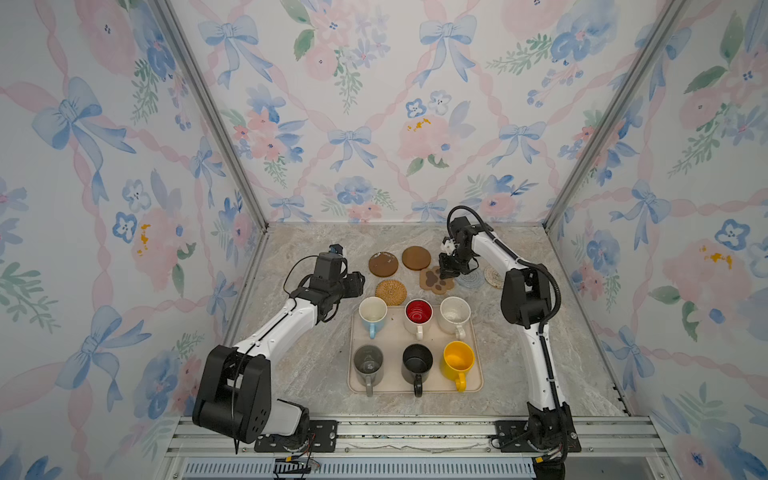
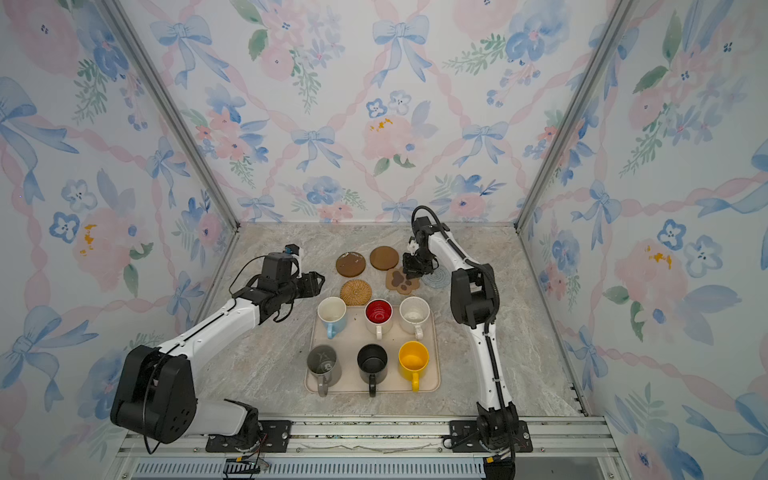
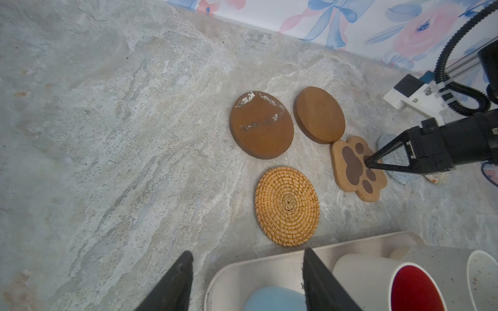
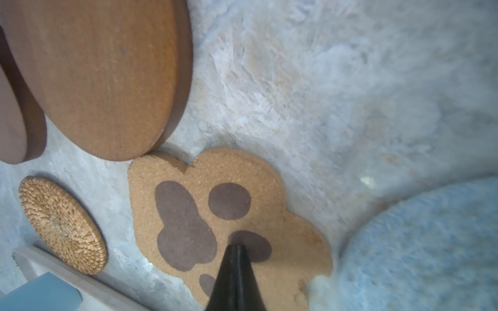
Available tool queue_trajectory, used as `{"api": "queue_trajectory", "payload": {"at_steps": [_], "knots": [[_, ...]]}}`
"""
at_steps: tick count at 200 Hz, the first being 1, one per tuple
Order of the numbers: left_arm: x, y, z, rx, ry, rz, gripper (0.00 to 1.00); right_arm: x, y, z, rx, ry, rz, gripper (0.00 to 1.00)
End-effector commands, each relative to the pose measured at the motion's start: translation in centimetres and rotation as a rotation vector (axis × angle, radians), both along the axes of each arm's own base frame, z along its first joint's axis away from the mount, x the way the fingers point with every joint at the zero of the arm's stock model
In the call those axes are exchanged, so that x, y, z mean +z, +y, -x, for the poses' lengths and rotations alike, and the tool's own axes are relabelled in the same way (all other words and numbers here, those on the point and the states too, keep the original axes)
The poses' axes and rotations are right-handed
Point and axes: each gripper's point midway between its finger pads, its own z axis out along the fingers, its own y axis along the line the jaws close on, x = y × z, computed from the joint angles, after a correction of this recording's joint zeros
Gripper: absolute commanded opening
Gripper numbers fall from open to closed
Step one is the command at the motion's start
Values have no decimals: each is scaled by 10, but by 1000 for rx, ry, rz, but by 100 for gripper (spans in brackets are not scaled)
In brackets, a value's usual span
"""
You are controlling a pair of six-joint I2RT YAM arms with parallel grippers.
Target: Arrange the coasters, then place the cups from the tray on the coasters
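- My right tool (image 1: 447,273) has its jaws pressed together. Its black tip is set down on a dark toe pad of the brown cork paw-shaped coaster (image 4: 188,215).
- My left tool (image 3: 248,255) stands partly spread with nothing between its fingers. It hangs over the marble desk (image 1: 307,365) by the far left corner of the large beige rounded tray (image 1: 395,334).
- The paw-shaped coaster lies behind the tray and touches the edge of the plain brown disc coaster (image 1: 416,257). The scuffed brown disc coaster (image 1: 383,264) lies to the left of that.
- The round woven rattan coaster (image 1: 391,292) lies just behind the tray.
- The blue-grey crocheted round (image 1: 471,279) and the cream crocheted round (image 1: 493,275) lie to the right of the paw, partly hidden by my right arm.
- All six mugs stand upright on the tray. The back row holds the light blue mug (image 1: 372,313), the white mug with red inside (image 1: 418,313) and the speckled cream mug (image 1: 455,313). The front row holds the grey mug (image 1: 368,363), the black mug (image 1: 417,361) and the yellow mug (image 1: 458,359).
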Motion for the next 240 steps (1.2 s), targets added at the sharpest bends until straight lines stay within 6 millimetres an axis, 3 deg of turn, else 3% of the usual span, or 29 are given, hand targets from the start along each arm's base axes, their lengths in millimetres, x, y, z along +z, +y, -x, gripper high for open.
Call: {"api": "queue_trajectory", "payload": {"at_steps": [1,87,149,206,240], "knots": [[4,-2,-1,-3,-5,6,61,-49,-37,-9,-70,41,128,0],[8,-3,-2,-6,-13,9,61,-47,-44,-27,-114,16,111,0],[7,-2,-1,-6,-10,8,61,-42,-39,-29,-115,-1,68,0],[11,-2,-1,-8,-24,7,61,30,-21,-53,-144,-182,-108,0],[15,-6,-8,-25,-32,4,58,66,-11,-57,-147,-229,-209,0]]}}
